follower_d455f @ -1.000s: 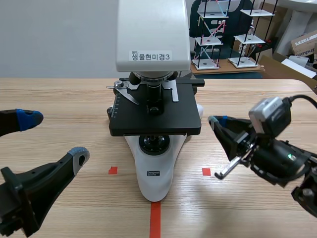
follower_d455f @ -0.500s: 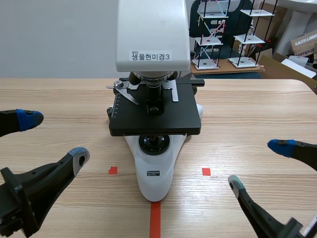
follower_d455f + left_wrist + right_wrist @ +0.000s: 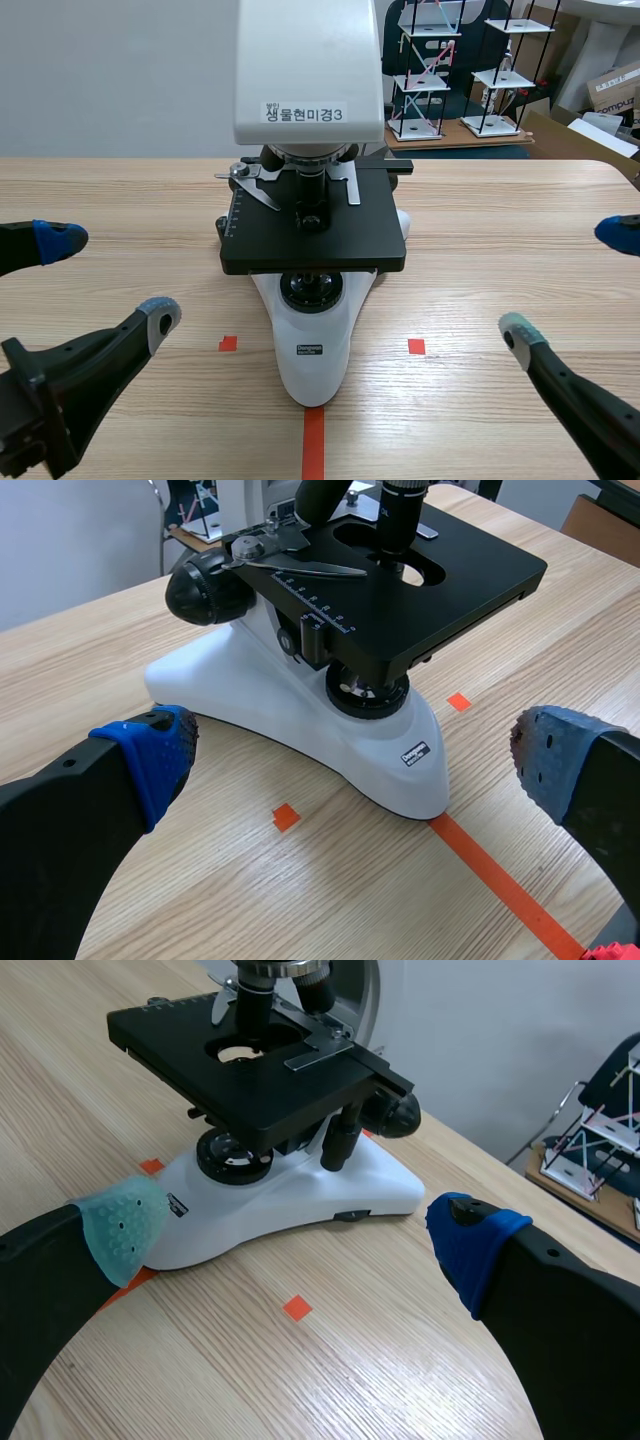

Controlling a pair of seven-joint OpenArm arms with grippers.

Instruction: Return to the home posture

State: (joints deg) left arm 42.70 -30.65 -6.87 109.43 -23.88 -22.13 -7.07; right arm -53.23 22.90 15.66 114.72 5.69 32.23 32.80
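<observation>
A white microscope (image 3: 312, 350) with a black stage (image 3: 330, 240) stands in the middle of the table. My left gripper (image 3: 108, 278) is low at the left, open and holding nothing, a hand's width from the base. My right gripper (image 3: 568, 282) is low at the right, open and empty too. In the left wrist view the microscope (image 3: 300, 705) lies ahead of the left gripper (image 3: 350, 750), whose fingers are spread wide. The right wrist view has the microscope (image 3: 300, 1185) ahead of the right gripper (image 3: 295, 1230), between a teal pad (image 3: 120, 1222) and a blue pad (image 3: 470, 1235).
Wire-frame models (image 3: 432, 70) on a board and cardboard boxes (image 3: 612, 95) stand beyond the table's far edge. Bare wooden table (image 3: 500, 220) lies on both sides of the microscope.
The right arm has drawn back from beside the microscope's stage toward the right front corner, and its gripper has gone from shut to wide open. The left arm has stayed still.
</observation>
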